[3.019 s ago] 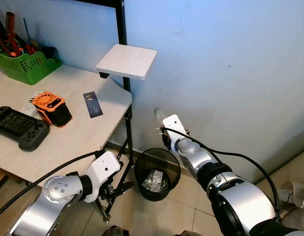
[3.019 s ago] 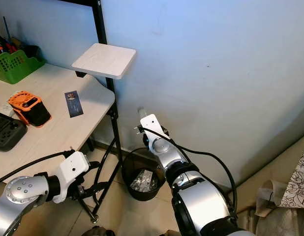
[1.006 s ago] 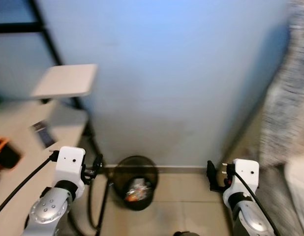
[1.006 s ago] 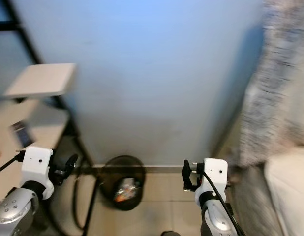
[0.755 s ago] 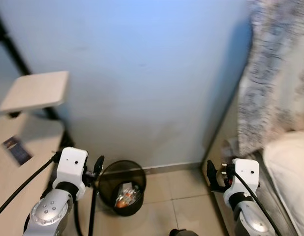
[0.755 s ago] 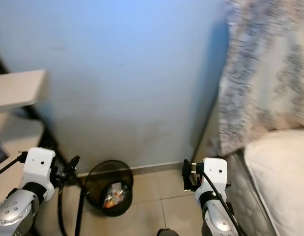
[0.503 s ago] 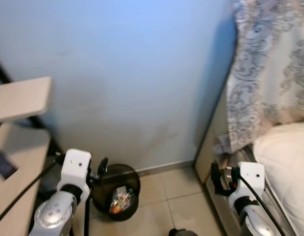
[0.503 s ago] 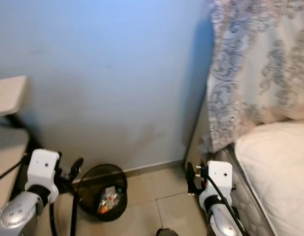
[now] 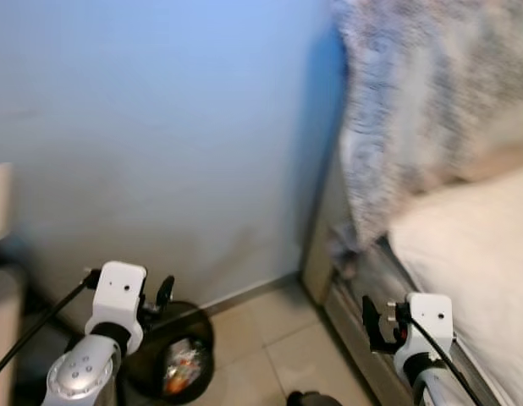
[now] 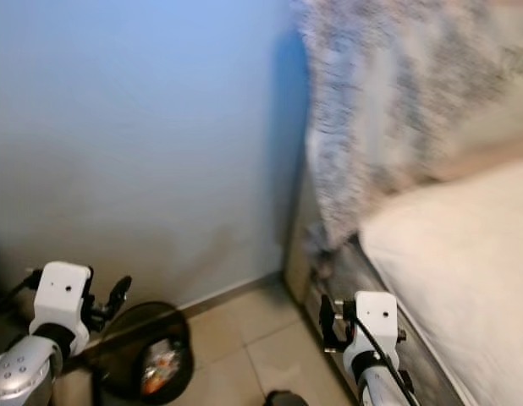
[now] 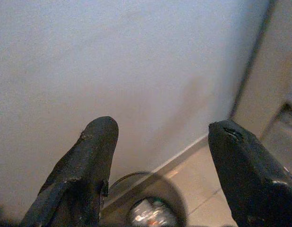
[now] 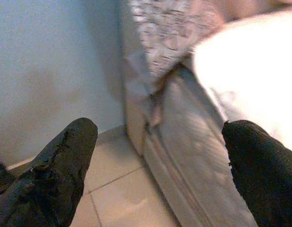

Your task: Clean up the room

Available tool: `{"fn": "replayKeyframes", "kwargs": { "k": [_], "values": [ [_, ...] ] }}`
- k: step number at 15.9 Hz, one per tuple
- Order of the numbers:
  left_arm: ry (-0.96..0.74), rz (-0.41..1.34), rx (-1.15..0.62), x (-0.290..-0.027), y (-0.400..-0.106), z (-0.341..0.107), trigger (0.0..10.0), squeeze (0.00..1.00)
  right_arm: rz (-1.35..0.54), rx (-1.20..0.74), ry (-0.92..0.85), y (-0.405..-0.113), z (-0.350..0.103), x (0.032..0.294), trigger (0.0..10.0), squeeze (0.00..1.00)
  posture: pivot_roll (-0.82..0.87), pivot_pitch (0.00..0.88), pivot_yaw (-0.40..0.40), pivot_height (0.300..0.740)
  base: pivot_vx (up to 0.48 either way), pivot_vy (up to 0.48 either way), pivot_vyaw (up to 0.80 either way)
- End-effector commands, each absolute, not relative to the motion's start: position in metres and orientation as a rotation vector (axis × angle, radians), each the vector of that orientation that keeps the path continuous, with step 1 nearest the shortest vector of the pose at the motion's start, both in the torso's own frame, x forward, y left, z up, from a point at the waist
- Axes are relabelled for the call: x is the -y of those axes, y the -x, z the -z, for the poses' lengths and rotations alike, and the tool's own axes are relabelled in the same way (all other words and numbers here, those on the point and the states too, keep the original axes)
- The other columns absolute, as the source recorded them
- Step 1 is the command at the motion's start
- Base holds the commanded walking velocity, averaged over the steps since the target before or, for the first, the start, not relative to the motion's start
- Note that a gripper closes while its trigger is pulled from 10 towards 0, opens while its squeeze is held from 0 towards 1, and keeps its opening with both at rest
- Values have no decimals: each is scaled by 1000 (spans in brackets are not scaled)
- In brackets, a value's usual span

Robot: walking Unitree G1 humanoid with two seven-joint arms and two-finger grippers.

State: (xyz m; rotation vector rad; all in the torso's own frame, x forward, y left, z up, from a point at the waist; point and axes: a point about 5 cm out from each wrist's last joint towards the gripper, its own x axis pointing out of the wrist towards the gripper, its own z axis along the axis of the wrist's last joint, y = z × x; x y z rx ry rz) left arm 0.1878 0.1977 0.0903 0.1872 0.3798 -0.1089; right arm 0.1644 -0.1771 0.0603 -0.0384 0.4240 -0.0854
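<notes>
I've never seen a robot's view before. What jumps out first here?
A plain blue wall ahead, with a patterned bedspread draped over a pale bed on the right. Down low, a black trash bin holding litter sits by the left gripper; the right gripper hangs beside the bed.

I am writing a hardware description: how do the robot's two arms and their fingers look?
Both arms are silver metal ending in white boxy wrist blocks, each with a black cable. The left gripper and right gripper have two long black fingers, matte and slightly scuffed.
</notes>
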Motion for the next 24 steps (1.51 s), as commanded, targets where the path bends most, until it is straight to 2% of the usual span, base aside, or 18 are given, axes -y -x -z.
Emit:
{"fn": "replayKeyframes", "kwargs": {
  "k": [1, 9, 13, 15, 21, 24],
  "values": [
    [-195, 97, -362, -197, -186, -96, 10000, 0, 107, -403, 40, -166, -66, 180, 10000, 0, -18, 0, 39, 740, 0, 0, -800],
    [-190, 66, -351, -196, -196, -97, 10000, 0, 166, -395, 28, -178, -65, 177, 10000, 0, -6, 0, 24, 740, 0, 0, -800],
    [-194, 82, -317, -194, -209, -99, 10000, 0, 142, -381, 44, -185, -66, 181, 10000, 0, -37, 0, 35, 740, 0, 0, -800],
    [-152, 42, -296, -196, -214, -100, 10000, 0, 50, -370, 37, -195, -72, 177, 10000, 0, -29, 0, 15, 740, 0, 0, -800],
    [-183, 41, -275, -192, -215, -102, 10000, 0, -3, -368, 50, -199, -69, 178, 10000, 0, -5, 0, 3, 740, 0, -317, -790],
    [-190, 41, -262, -193, -219, -104, 10000, 0, -39, -355, 48, -200, -72, 170, 10000, 0, -13, 0, 3, 740, 0, -319, -188]
  ]
}}
